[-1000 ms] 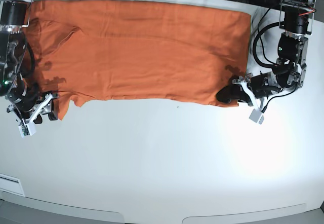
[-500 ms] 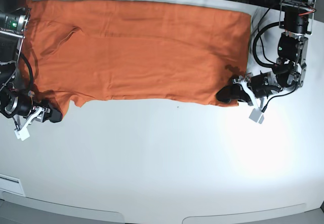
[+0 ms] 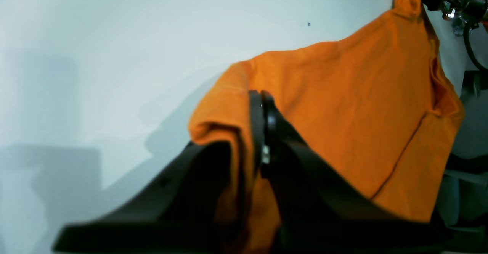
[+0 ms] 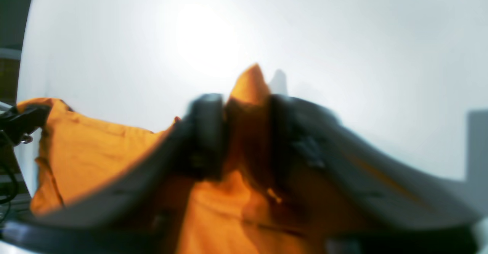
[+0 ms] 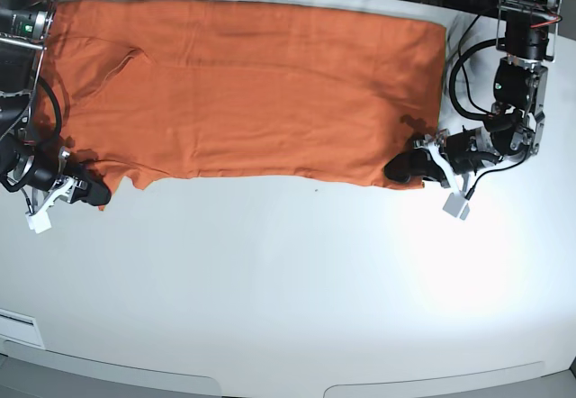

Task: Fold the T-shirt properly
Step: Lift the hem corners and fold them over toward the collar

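Both pincers at the near corners of the orange T-shirt, spread flat on the white table.

L gripper: jaws clamped w/ a fold of shirt hem pinched between them; in L wrist view the cloth runs up and away from the tips toward the other arm. R gripper: fingers either side of a raised peak of fabric, cloth between them, but view is blurred – can't tell if fully closed on it. Rest of shirt lies beyond both grippers, stretching btwn them to the table's far edge.
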Available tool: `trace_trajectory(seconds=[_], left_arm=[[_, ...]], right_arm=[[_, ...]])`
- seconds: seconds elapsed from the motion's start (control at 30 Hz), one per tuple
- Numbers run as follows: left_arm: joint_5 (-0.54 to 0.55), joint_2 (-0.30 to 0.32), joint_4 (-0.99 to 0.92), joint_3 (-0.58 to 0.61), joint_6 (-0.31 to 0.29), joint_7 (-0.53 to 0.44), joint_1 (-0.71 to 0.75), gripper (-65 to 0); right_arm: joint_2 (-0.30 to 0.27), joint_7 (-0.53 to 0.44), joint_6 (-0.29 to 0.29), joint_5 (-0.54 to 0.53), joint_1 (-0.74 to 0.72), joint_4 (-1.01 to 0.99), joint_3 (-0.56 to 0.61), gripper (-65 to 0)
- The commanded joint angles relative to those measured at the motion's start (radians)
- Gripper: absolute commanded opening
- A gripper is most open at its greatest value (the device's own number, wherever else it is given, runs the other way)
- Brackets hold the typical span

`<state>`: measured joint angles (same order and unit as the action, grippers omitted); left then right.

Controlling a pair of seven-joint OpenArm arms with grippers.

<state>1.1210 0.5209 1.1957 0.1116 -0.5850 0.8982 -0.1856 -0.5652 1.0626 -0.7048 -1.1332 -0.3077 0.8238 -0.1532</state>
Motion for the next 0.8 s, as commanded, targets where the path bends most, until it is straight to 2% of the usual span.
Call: trace_trajectory(seconds=[0.0, 0.03, 0.07, 0.2, 0.27, 0.43, 0.6, 0.77], left_arm=[[-0.009, 0.016, 0.005, -0.002, 0.008, 0.021, -0.01, -65.0], [-0.009, 0.016, 0.005, -0.002, 0.008, 0.017, -0.011, -65.0], [-0.009, 0.016, 0.005, -0.002, 0.008, 0.011, -0.012, -65.0], [-0.008, 0.016, 0.005, -0.002, -0.05, -0.016, -0.024, -65.0], [-0.009, 0.016, 0.005, -0.002, -0.052, -0.016, -0.041, -65.0], [-0.031, 0.014, 0.004, -0.002, -0.056, -0.073, -0.096, -65.0], [-0.174, 0.013, 0.003, -0.002, -0.066, -0.193, -0.146, -65.0], [-0.298, 0.007, 0.002, 0.0, -0.066, -0.299, -0.18, -65.0]], right_arm=[[-0.013, 0.016, 0.007, 0.03, -0.008, 0.002, 0.003, -56.1], [-0.013, -0.011, 0.007, 0.03, -0.008, 0.002, 0.003, -63.0], [-0.013, -0.041, 0.007, 0.032, -0.008, 0.002, 0.003, -65.0], [-0.012, -0.204, 0.007, 0.051, -0.008, 0.002, 0.003, -65.0], [-0.011, -0.269, 0.007, 0.089, -0.019, 0.002, 0.003, -65.0], [-0.012, -0.285, 0.007, 0.183, -0.092, 0.002, 0.003, -65.0], [-0.01, -0.286, 0.007, 0.203, -0.167, 0.002, 0.003, -65.0], [0.018, -0.387, 0.007, 0.362, -0.227, 0.002, 0.003, -65.0]])
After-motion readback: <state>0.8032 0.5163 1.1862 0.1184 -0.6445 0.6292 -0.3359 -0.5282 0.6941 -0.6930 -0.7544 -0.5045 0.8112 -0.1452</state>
